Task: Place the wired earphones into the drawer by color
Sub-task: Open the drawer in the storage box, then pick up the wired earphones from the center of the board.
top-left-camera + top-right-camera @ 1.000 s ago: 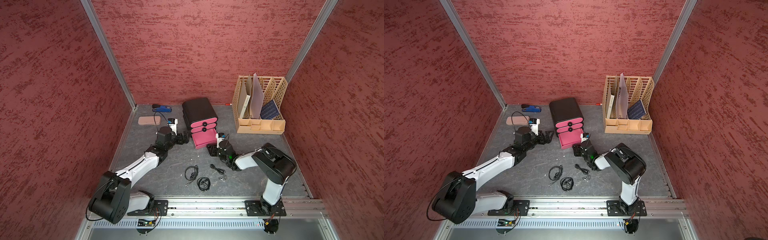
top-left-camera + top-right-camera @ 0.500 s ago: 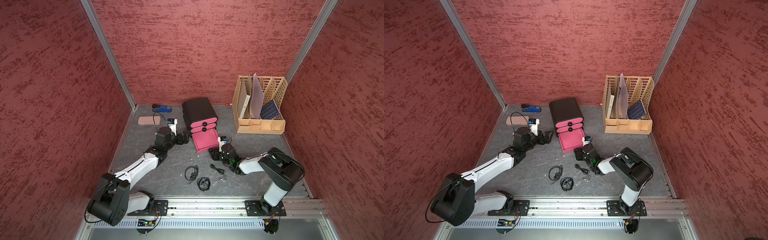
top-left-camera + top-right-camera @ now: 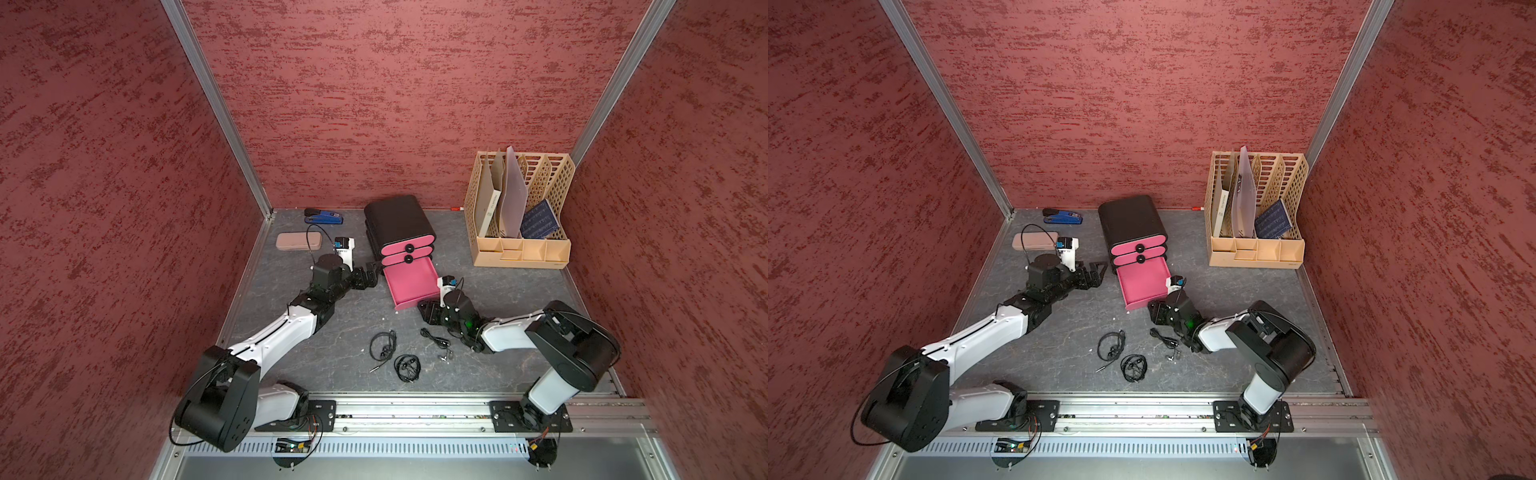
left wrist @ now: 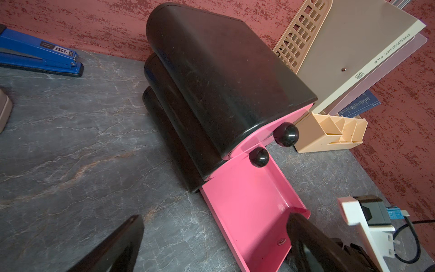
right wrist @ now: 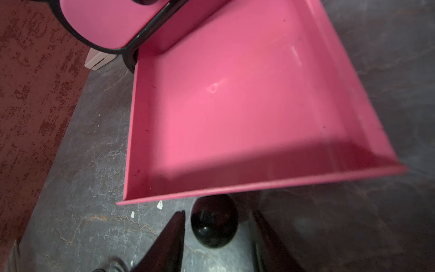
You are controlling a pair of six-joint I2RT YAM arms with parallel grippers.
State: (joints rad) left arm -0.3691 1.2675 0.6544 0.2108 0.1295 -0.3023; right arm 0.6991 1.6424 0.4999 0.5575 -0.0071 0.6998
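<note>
The right tool (image 5: 217,213) is released. In the right wrist view its two fingers (image 5: 168,240) flank the round black knob (image 5: 213,223) of the bottom drawer (image 5: 235,106), with a visible gap on each side, so nothing is grasped.

The left tool (image 3: 371,275) is spread wide and carries nothing. It sits well up over the desk (image 3: 498,291), just beside the left wall of the drawer cabinet (image 3: 399,220). Whether it touches that wall cannot be determined.

Drawer cabinet:
- It stands near the back wall, about midway across the desk.
- The two upper pink drawers are closed.
- The bottom drawer is pulled out toward the arm bases, with its front panel directly ahead of the right tool.

Three sets of black earphones lie loose on the desk, in front of the open drawer and between the two arms:
- Coil A (image 3: 382,345) is nearest the left arm.
- Coil B (image 3: 408,368) lies just beside coil A, closer to the base rail.
- Coil C (image 3: 435,341) lies just beside the right arm's wrist.
- None is in contact with either tool.

Other items:
- A beige lattice file rack (image 3: 519,253) stands at the rear right.
- A blue stapler (image 3: 324,217) and a flat beige case (image 3: 298,241) lie at the rear left.
</note>
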